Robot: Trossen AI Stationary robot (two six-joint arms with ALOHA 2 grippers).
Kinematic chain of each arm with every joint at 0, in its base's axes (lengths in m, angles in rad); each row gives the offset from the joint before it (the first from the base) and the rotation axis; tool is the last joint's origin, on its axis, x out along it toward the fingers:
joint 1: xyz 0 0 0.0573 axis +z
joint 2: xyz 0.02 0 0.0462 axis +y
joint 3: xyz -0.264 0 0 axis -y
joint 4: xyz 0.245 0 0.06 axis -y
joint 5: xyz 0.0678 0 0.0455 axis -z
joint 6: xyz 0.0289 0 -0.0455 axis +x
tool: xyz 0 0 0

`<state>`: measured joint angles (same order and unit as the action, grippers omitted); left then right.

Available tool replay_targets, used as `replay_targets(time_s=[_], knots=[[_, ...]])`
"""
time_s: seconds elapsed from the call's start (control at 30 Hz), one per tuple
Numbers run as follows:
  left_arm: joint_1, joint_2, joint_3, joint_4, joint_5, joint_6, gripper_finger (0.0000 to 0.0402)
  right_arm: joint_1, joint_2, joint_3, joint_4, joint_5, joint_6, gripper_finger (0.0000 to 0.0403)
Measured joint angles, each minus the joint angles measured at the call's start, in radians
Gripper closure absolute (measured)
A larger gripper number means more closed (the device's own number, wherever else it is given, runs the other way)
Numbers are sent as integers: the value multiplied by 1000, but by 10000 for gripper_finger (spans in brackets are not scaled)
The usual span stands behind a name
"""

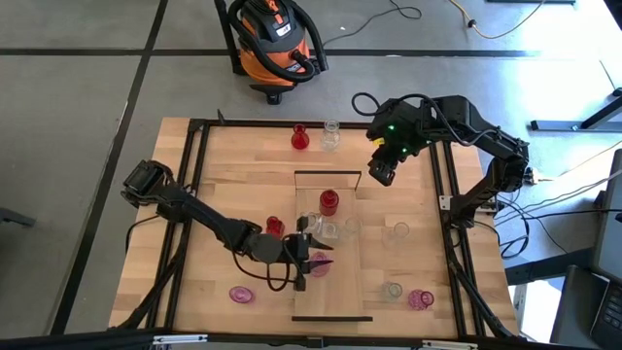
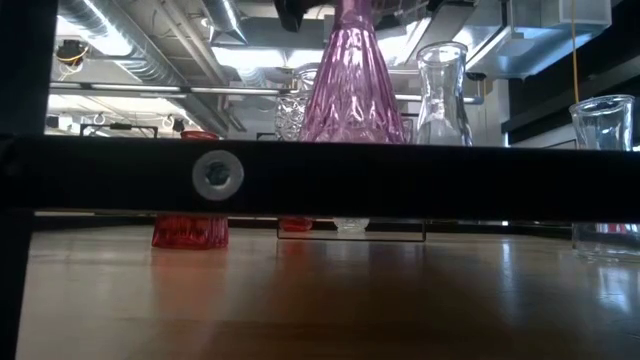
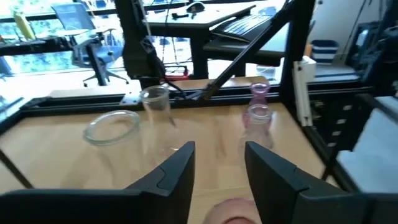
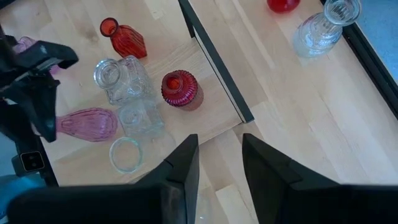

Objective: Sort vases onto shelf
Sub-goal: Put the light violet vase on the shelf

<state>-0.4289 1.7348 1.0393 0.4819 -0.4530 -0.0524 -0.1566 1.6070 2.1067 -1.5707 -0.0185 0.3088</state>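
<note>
A pale wooden bench [image 1: 233,165] carries the shelf [image 1: 332,277], a lighter plank down its middle. At the shelf's near-left edge the left gripper [image 1: 309,255] clasps a pink vase [image 1: 320,261] by its neck. Red and clear vases [image 1: 328,202] cluster on the shelf just beyond it, with more scattered toward the bench's corners. The right gripper [image 1: 382,173] hangs above the far right of the bench, fingers apart, holding nothing.

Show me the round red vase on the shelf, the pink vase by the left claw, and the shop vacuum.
Round red vase [image 4: 180,89], right wrist view, ribbed body.
Pink vase [image 4: 87,124], right wrist view, belly.
Shop vacuum [image 1: 272,39], high view, orange canister.
</note>
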Motion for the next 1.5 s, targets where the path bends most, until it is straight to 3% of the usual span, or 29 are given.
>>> replay_targets(time_s=[0.23, 0.37, 0.43, 0.53, 0.63, 0.7, 0.8, 0.93, 1.1, 1.5], knots=[[9, -23, 0, 11, -15, 22, 292, 0, 0, 0, 0, 0, -7, 296], [-15, -92, 1, -28, -109, 33, 292, 0, 0, 0, 0, 0, -8, 296], [-40, -144, 1, -157, -183, -8, 294, 0, 0, 0, 0, 0, -8, 296], [-80, -216, 1, -471, -226, -236, 309, 0, 0, 0, 0, 0, -8, 296], [-119, -244, 1, -718, -180, -444, 342, 0, 0, 0, 0, 10, -14, 296], [-136, -242, 0, -793, -112, -510, 371, 0, 0, 0, 0, 27, -26, 296], [-130, -198, 1, -787, 3, -565, 396, -1, 0, 0, 2, 55, -30, 296], [-105, -129, 0, -741, 40, -598, 399, -1, 0, 0, 2, 62, -30, 296], [-40, -50, 0, -660, 220, -594, 401, -1, 0, 0, 1, 60, -29, 296], [45, -17, 0, -475, 253, -527, 401, -1, 0, 0, 0, 23, -27, 296]])
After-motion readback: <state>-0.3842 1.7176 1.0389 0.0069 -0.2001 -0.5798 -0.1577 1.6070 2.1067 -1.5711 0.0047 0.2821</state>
